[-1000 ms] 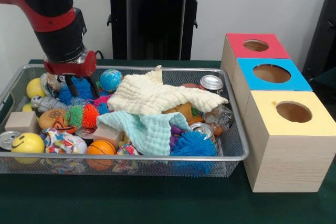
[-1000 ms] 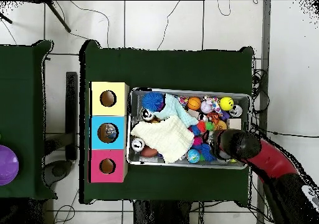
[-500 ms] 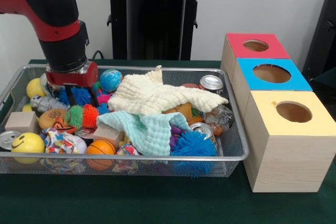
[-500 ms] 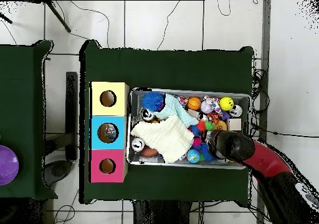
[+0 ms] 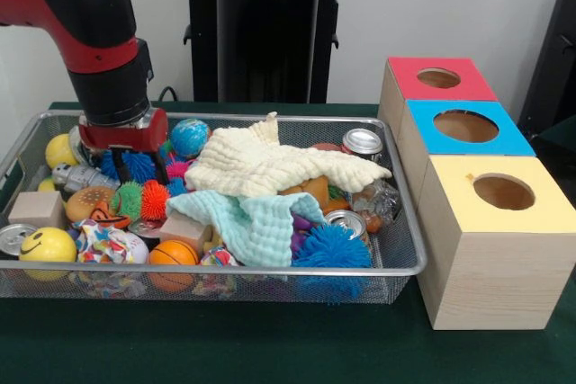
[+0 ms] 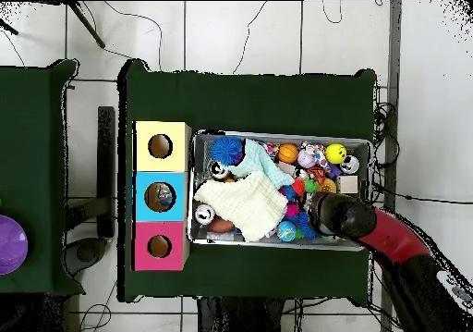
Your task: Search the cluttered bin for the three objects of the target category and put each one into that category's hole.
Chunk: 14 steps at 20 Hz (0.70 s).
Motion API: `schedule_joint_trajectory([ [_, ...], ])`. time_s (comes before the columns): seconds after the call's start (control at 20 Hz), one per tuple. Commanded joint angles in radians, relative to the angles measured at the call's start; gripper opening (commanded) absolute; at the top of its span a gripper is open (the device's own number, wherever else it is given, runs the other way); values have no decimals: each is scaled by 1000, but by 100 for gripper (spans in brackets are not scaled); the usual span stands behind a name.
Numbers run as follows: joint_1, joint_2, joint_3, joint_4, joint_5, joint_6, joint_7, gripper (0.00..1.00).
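My gripper [image 5: 138,162] hangs low in the far left part of the wire bin [image 5: 270,269]. It is open, and its two black fingers [image 5: 116,165] stand either side of a blue spiky ball [image 5: 140,169]. Around it lie a globe ball [image 5: 190,137], green and orange spiky balls [image 5: 144,198], a burger toy [image 5: 90,203] and a yellow ball [image 5: 60,150]. Three boxes with round holes stand to the right: red [image 5: 438,78], blue [image 5: 465,126], yellow [image 5: 502,192]. In the overhead view the arm's wrist [image 6: 344,215] covers the gripper over the bin [image 6: 268,133].
A cream cloth [image 5: 270,166] and a mint cloth [image 5: 256,222] cover the bin's middle. Cans [image 5: 363,142], a large blue spiky ball [image 5: 331,247], a smiley ball [image 5: 47,245], an orange ball [image 5: 173,254] and wooden blocks [image 5: 36,208] crowd the rest. The blue box [image 6: 160,196] holds something.
Over the last second the arm shifted a little to the right and came lower in the front view. Since half a second ago it has hardly moved.
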Motion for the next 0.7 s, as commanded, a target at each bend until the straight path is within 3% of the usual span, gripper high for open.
schedule_joint_trajectory([
  [0.05, 24, 53, -7, -47, -41, -65, 87, 100],
  [0.15, 42, 53, -19, -51, -40, -76, 105, 100],
  [0.7, 73, 238, -61, -155, -81, -265, 114, 100],
])
